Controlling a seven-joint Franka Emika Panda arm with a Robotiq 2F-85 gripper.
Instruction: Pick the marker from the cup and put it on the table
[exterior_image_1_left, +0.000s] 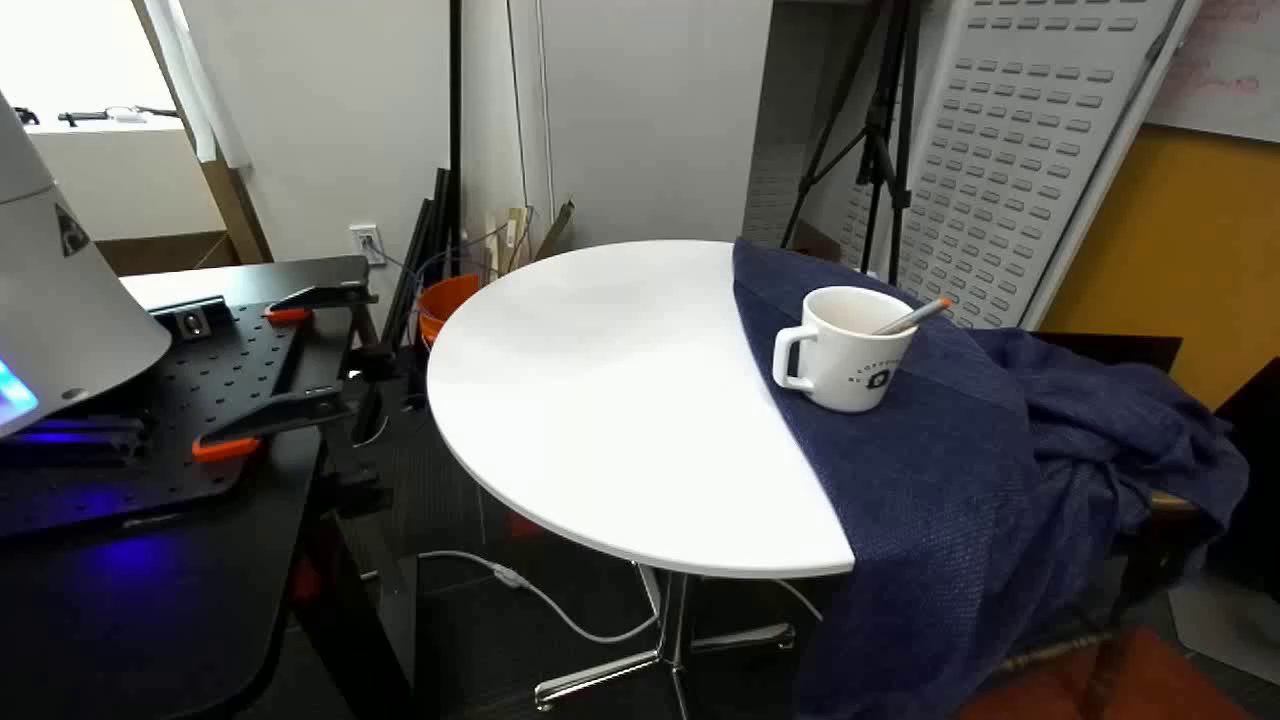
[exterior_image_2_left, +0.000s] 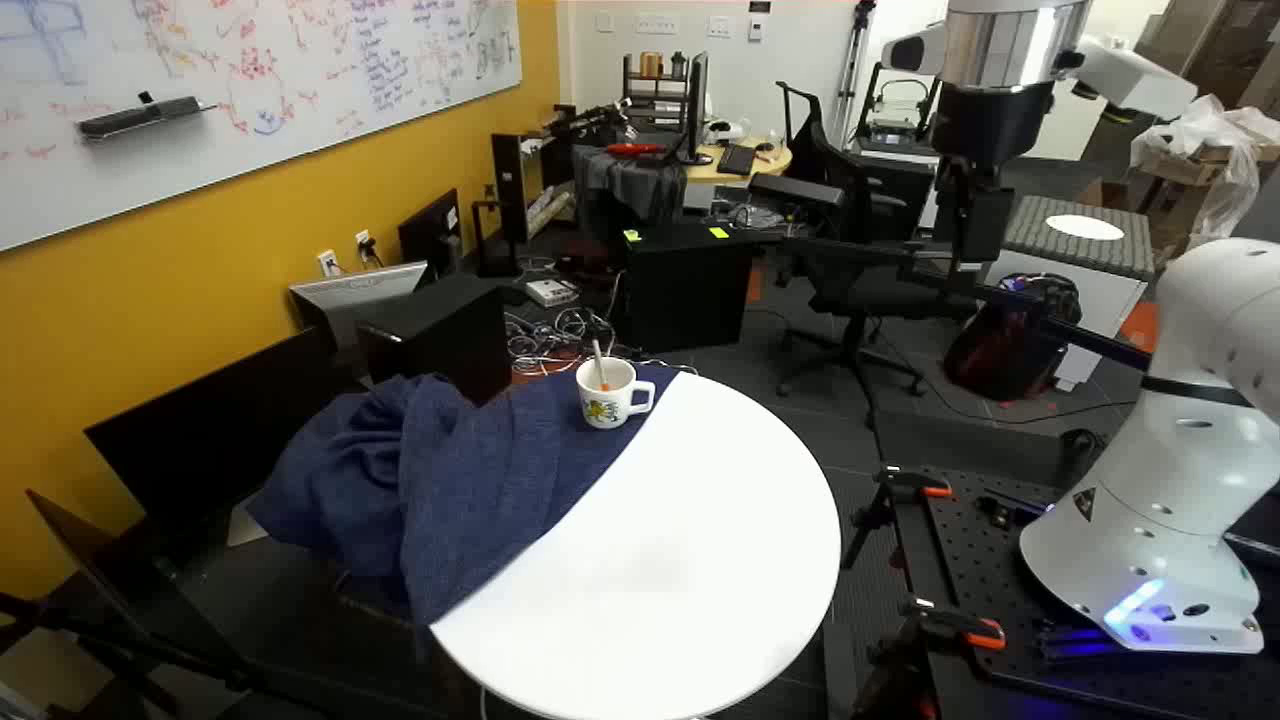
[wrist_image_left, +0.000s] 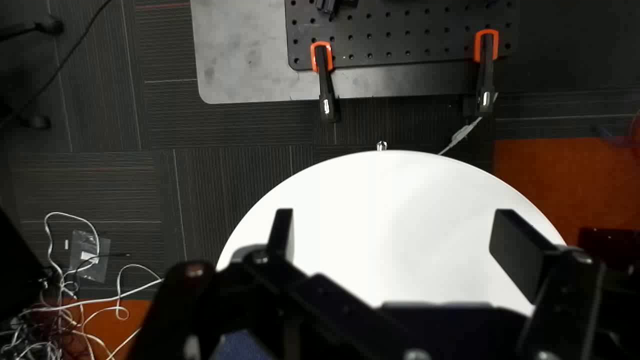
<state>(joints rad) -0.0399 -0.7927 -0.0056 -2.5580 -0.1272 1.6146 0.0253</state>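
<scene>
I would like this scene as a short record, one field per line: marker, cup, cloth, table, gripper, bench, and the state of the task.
marker: grey and orange, leaning inside the cup, one end sticking out
cup: white, upright on the cloth, handle pointing roughly toward the bench
cloth: dark blue, covering part of the table
table: round, white-topped
gripper: open, jaws wide apart, holding nothing, away from the cup
bench: black, bearing the robot base and two clamps
task: not yet done, marker in the cup
</scene>
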